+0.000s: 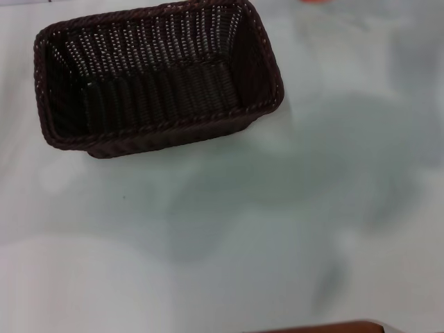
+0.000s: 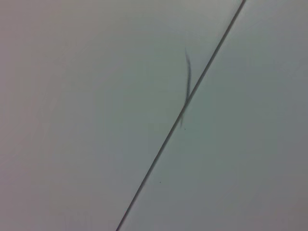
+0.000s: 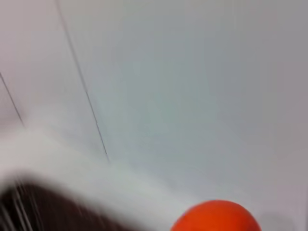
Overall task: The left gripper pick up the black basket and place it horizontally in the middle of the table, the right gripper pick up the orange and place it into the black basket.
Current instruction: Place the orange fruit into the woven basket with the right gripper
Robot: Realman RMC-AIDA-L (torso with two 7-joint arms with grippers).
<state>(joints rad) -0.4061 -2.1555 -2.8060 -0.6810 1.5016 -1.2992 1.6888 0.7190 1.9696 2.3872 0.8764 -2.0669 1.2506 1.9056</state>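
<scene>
The black basket [image 1: 156, 76] stands empty on the white table [image 1: 277, 229] at the far left of the head view, its long side running roughly left to right. The orange [image 3: 216, 217] is held up by the right gripper in the right wrist view, cut by the picture's edge. A sliver of it also shows at the far edge of the head view [image 1: 316, 1], right of the basket and apart from it. A blurred dark brown shape [image 3: 43, 207] in the right wrist view looks like the basket's side. Neither gripper shows in any view.
The left wrist view shows only a bare pale wall with a thin dark seam line [image 2: 183, 108] across it. A brown edge [image 1: 322, 327] shows at the near side of the head view. Soft shadows lie on the table right of the basket.
</scene>
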